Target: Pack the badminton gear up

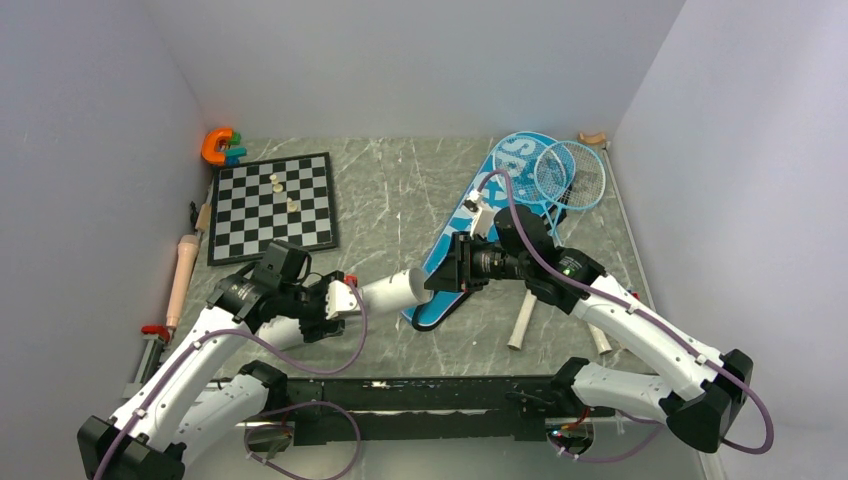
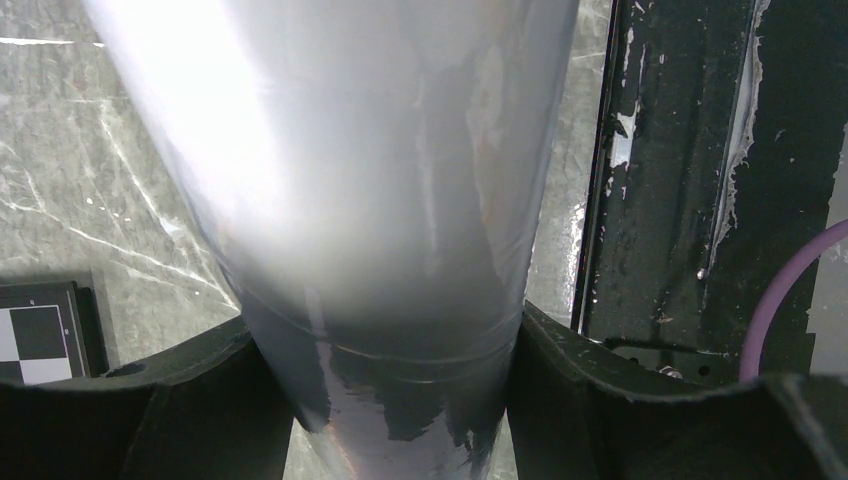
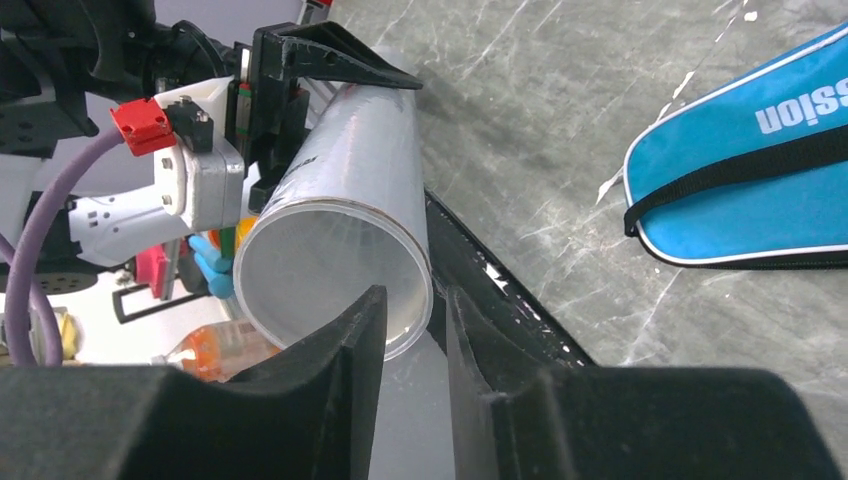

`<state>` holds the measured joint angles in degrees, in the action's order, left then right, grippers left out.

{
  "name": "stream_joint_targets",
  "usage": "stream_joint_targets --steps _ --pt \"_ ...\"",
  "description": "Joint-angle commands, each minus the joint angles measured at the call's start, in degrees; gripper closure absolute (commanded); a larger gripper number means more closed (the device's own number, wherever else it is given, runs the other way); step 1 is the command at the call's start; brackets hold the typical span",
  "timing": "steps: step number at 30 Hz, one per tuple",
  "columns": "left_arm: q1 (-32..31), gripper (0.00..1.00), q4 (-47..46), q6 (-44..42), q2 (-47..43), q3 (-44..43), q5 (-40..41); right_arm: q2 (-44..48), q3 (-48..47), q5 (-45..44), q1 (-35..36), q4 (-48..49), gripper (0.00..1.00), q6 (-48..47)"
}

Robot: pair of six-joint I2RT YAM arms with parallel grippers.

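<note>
My left gripper (image 1: 340, 300) is shut on the pale-grey tube (image 1: 395, 290) and holds it tilted, open end raised to the right. The tube fills the left wrist view (image 2: 370, 200) between the fingers (image 2: 590, 400). My right gripper (image 1: 440, 278) sits right at the tube's open mouth (image 3: 330, 270). Its jaws are slightly apart (image 3: 412, 310) with nothing visible between them. The blue SPORT bag (image 1: 478, 225) lies just behind and also shows in the right wrist view (image 3: 750, 190). A light-blue racket head (image 1: 570, 172) rests on the bag's far end. Three small white chess pieces (image 1: 275, 182) stand on the chessboard.
The chessboard (image 1: 272, 205) lies at the far left, a wooden rolling pin (image 1: 183, 270) beside it and an orange-and-green toy (image 1: 220, 147) behind it. White racket handles (image 1: 522, 322) lie near the right arm. A black rail (image 1: 450, 385) runs along the near edge.
</note>
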<state>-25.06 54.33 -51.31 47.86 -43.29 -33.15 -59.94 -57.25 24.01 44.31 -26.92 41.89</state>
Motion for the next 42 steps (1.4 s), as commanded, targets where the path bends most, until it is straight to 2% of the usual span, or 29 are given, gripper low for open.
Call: stream_joint_targets --steps 1,4,8,10,18,26,42 --pt "-0.12 0.91 -1.89 0.05 -0.31 -1.89 -2.33 0.34 -0.75 -2.19 0.38 0.02 0.63 -1.25" --pt "-0.16 0.91 -2.03 0.23 -0.36 -1.92 -2.48 0.57 -0.75 -2.66 0.4 -0.59 0.58 -1.58" --pt "-0.15 0.91 -1.87 0.09 -0.52 -2.11 -2.37 1.28 -1.35 -3.79 0.42 -3.01 0.44 -2.83" --pt "-0.12 0.91 -1.7 0.13 -0.61 -2.15 -2.29 2.11 -1.74 -4.64 0.42 -4.19 0.43 -3.23" --pt "-0.09 0.91 -1.85 0.31 -0.7 -2.27 -2.58 2.67 -0.71 -4.98 0.42 -4.68 0.45 -3.1" --pt "-0.13 0.91 -1.94 0.55 -0.48 -3.07 -2.81 1.19 -0.43 -4.56 0.4 -3.06 0.59 -2.81" --pt "-0.13 0.91 -2.21 0.6 -0.04 -3.32 -3.11 -0.99 0.5 -3.06 1.04 0.93 0.6 -1.68"
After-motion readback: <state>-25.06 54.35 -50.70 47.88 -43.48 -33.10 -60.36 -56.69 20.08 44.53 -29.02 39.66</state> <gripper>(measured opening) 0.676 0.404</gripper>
